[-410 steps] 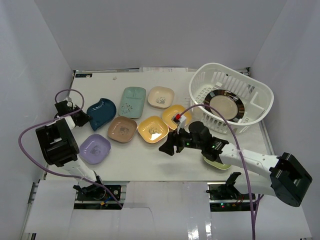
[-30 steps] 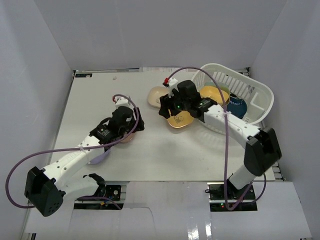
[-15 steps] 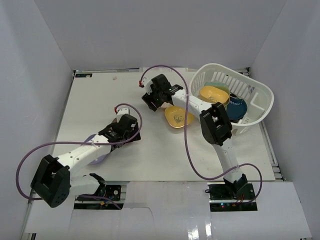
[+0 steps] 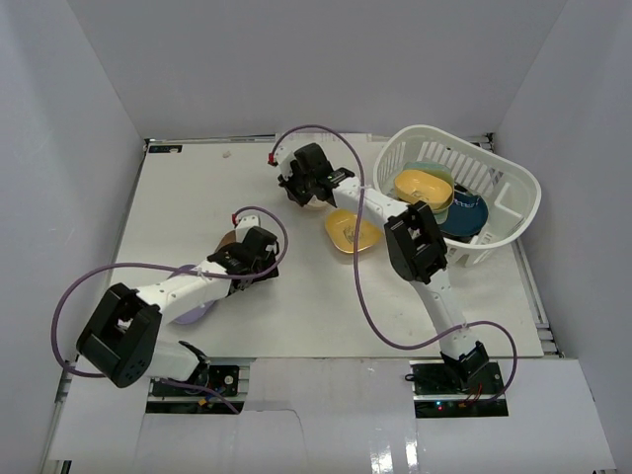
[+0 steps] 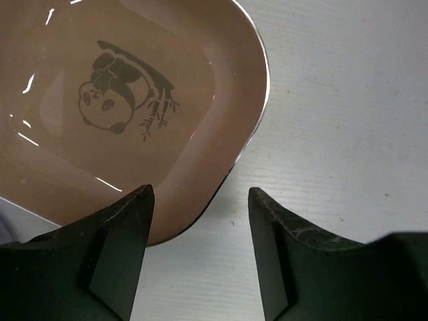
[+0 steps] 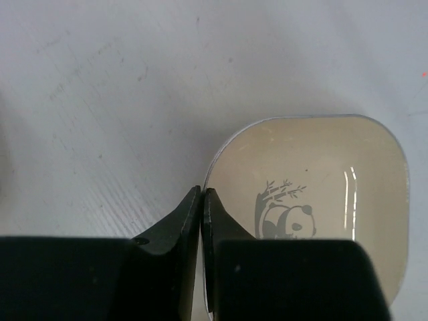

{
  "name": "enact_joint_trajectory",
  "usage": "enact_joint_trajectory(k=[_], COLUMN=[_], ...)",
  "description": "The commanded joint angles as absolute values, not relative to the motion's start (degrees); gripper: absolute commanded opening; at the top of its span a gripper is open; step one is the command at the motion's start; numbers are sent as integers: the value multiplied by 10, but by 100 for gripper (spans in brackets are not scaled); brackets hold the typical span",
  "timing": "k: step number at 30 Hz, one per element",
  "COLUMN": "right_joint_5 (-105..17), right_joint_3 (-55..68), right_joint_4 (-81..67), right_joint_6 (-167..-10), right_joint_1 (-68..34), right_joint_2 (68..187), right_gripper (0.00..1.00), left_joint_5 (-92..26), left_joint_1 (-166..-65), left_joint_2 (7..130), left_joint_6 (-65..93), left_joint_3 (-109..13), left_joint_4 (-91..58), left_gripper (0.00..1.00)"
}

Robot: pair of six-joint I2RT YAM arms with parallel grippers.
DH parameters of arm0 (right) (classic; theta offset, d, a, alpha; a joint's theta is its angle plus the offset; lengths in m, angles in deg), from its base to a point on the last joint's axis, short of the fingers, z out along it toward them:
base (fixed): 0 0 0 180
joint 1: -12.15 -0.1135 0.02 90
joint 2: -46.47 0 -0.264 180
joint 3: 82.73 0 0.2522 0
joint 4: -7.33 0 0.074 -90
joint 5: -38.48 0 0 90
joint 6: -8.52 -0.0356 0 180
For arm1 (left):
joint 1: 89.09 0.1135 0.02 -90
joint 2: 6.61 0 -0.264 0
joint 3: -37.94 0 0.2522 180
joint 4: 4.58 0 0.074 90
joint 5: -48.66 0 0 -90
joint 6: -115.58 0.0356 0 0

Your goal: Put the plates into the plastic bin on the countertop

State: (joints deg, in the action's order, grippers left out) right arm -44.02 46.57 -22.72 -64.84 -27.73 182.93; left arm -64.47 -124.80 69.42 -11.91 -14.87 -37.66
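Your left gripper (image 5: pixel 197 251) has its fingers spread, one on each side of the near rim of the brown plate (image 5: pixel 134 114). That plate lies face up on the countertop (image 4: pixel 178 197), with a rounded corner pointing toward the wrist. It is a rounded square, so it has no real long axis. The lavender plate (image 4: pixel 195 310) lies just beside it, half hidden under the arm.

The brown plate looks stiff, light and glossy. Expect it to be slippery and to chip if dropped, so take the thin raised rim deep between the pads.

Further right, your right gripper (image 6: pixel 202 200) has its fingers pressed together exactly at the left rim of the beige plate (image 6: pixel 321 194). I cannot tell whether the rim is caught between them. This plate also lies flat and face up, its panda print upright to the wrist camera.

The yellow plate (image 4: pixel 353 232) waits on the table near the plastic bin (image 4: pixel 484 242), which already holds several dishes.
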Motion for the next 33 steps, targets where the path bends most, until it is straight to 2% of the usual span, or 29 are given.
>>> enact_joint_trajectory(k=[1, 3, 7, 8, 10, 11, 12, 19, 27, 31, 32, 33], right_joint_5=[-415, -423, -460, -469, -508, -534, -568, -606, -558, -563, -568, -570], right_joint_3=[500, 501, 507, 499, 440, 414, 352, 116, 23, 0, -1, -3], right_joint_4=[-158, -129, -124, -125, -124, -123, -123, -101, -120, -135, -137, -136], right_joint_6=[-662, -657, -637, -633, -621, -619, -618, -670, -712, -726, -733, -741], right_joint_1=[-277, -275, -263, -261, -246, -241, -225, -136, -85, -84, -82, -80], right_joint_2=[1800, 1755, 1673, 1652, 1585, 1561, 1517, 1383, 1330, 1324, 1322, 1311], right_gripper=[8, 8, 8, 8, 8, 8, 8, 8, 9, 18, 22, 34], left_joint_5=[-666, -672, -685, -688, -695, -697, -697, -665, -602, -595, -591, -586], left_joint_1=[-1242, -1240, -1239, -1239, -1240, -1240, -1239, -1259, -1310, -1343, -1349, -1360], left_joint_2=[713, 733, 757, 763, 774, 777, 779, 736, 715, 748, 756, 773], left_joint_6=[-117, -116, -110, -111, -107, -105, -105, -79, -28, -4, -1, 7], left_joint_3=[-141, -141, -143, -146, -153, -155, -162, -219, -366, -462, -481, -517], left_joint_4=[-349, -342, -329, -328, -325, -325, -326, -328, -337, -351, -352, -354], left_gripper=[69, 66, 53, 42, 27, 9, 1, 0, 0, 0, 0, 0])
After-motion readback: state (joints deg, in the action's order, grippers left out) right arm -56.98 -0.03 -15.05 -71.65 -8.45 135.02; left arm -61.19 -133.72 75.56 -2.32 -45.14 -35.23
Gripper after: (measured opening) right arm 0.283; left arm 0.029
